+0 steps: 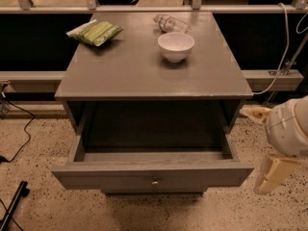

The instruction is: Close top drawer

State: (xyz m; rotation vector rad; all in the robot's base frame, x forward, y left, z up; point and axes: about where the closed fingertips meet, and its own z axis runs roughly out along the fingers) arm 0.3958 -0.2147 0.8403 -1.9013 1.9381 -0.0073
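Observation:
The top drawer [153, 174] of a grey cabinet [144, 76] is pulled far out, and its inside looks empty. Its wide flat front carries a small round metal knob [155, 182] at the centre. My gripper [263, 144] hangs at the right edge of the view, beside the drawer's right front corner and not touching it. Its two cream fingers [272, 174] are spread apart and hold nothing. The lower drawers are hidden under the open one.
On the cabinet top stand a white bowl [175, 46], a green snack bag [97, 32] and a lying plastic bottle [171, 23]. A railing with glass panels [144, 6] runs behind. Cables [19, 129] lie on the speckled floor at left, and a white cable [281, 47] hangs at right.

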